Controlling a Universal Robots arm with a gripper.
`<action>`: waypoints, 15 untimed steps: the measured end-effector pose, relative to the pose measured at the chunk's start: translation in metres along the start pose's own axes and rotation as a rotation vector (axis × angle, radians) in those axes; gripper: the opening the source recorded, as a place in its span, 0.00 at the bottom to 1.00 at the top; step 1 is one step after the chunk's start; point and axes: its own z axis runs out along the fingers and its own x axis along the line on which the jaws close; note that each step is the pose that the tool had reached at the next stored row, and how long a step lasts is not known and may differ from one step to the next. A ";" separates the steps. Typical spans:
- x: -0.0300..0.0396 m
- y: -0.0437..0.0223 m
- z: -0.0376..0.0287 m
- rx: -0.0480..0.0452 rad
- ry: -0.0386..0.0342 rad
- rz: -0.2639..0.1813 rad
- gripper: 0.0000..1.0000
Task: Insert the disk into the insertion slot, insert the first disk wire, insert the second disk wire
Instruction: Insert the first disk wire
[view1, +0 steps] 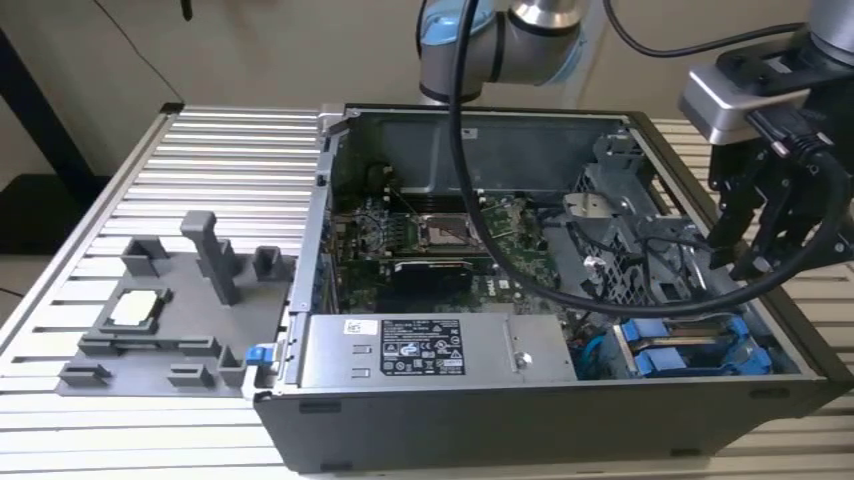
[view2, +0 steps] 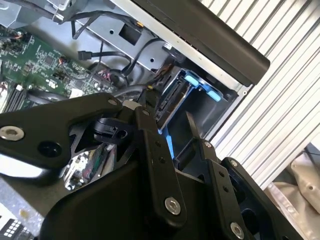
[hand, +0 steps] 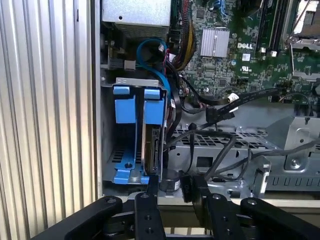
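Note:
The disk (hand: 151, 150) stands edge-on in the insertion slot (hand: 120, 155), a dark grey bay at the corner of the open computer case, under one of two bright blue carrier brackets (hand: 155, 106). In the exterior view the blue brackets (view1: 694, 352) sit at the case's near right corner. Loose black wires (hand: 220, 111) with connectors lie beside the bay, and a blue cable (hand: 156, 60) loops above it. My gripper (hand: 175, 187) hovers over the bay's edge, open, its fingers (view2: 150, 107) apart with nothing between them. It hangs above the case's right wall (view1: 747, 250).
A grey power supply box with a sticker (view1: 400, 350) fills the case's near side. The green motherboard (view1: 441, 240) with its silver socket lies behind it. A grey fixture (view1: 160, 310) stands on the ribbed table at the exterior view's left. Cables cross the case's middle.

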 end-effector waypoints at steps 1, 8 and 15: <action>-0.0011 0.0000 0.0005 0.0001 -0.0004 0.000 0.41; -0.0065 -0.0030 0.0044 0.0001 -0.0022 -0.002 0.41; -0.0067 -0.0030 0.0048 0.0001 -0.0021 -0.002 0.41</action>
